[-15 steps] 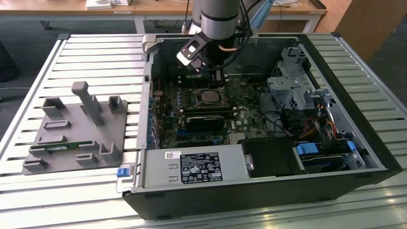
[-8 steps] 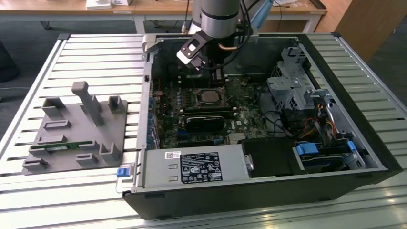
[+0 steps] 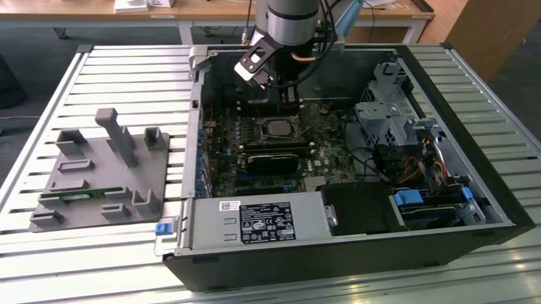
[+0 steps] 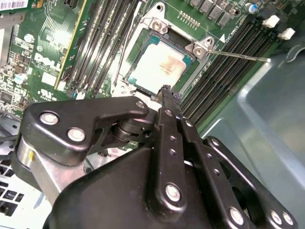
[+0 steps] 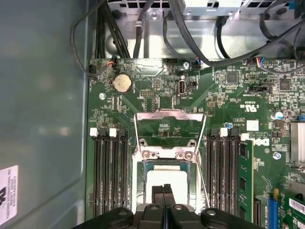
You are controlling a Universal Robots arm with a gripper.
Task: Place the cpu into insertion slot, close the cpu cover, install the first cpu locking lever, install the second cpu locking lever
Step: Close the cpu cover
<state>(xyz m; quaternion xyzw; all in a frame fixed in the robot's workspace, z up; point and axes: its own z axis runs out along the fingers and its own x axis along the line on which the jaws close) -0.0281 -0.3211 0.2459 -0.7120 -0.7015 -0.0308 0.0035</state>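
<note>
The cpu lies flat in the insertion slot, its pale silver top facing up; it also shows in the first wrist view as cpu. The cpu cover is swung open, away from the slot. One thin locking lever sticks out free to one side, and the other lever runs along the opposite side. My gripper hovers just above the chip's near edge with its black fingers pressed together and nothing between them. In the exterior view the gripper hangs inside the open case.
Memory slots flank the socket on both sides. A grey fixture with a green module stands on the slatted table at the exterior view's left. A drive cage, cables and a power supply crowd the case.
</note>
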